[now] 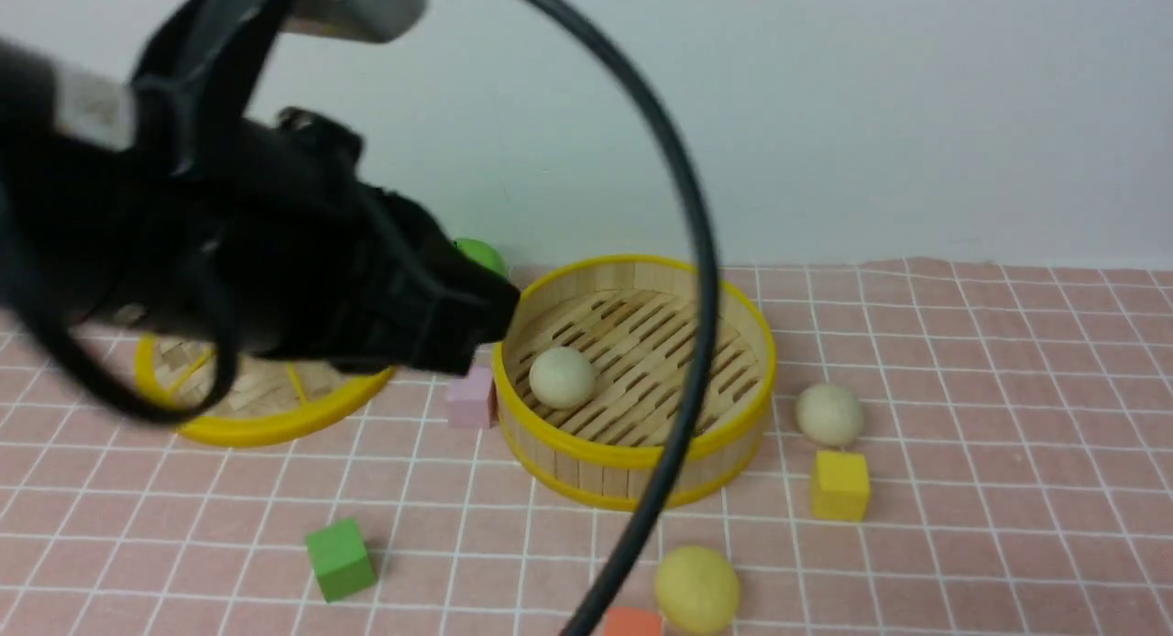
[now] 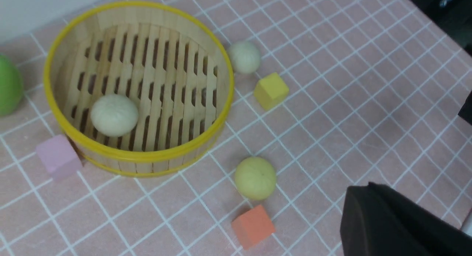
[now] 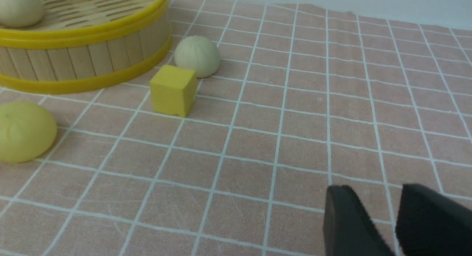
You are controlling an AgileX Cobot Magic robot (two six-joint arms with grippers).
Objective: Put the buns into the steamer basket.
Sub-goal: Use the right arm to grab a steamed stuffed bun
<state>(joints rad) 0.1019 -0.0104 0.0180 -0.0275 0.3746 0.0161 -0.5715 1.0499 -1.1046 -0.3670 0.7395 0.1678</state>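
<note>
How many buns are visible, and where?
3. One cream bun lies inside the steamer basket; a second cream bun sits right of it, behind the yellow cube; the pale yellow bun lies in front. The left arm may hide others.

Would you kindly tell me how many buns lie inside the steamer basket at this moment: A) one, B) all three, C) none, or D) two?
A: a single cream-white bun rests on the slotted floor of the steamer basket, while the other cream-white bun and the pale yellow bun sit outside it.
</note>
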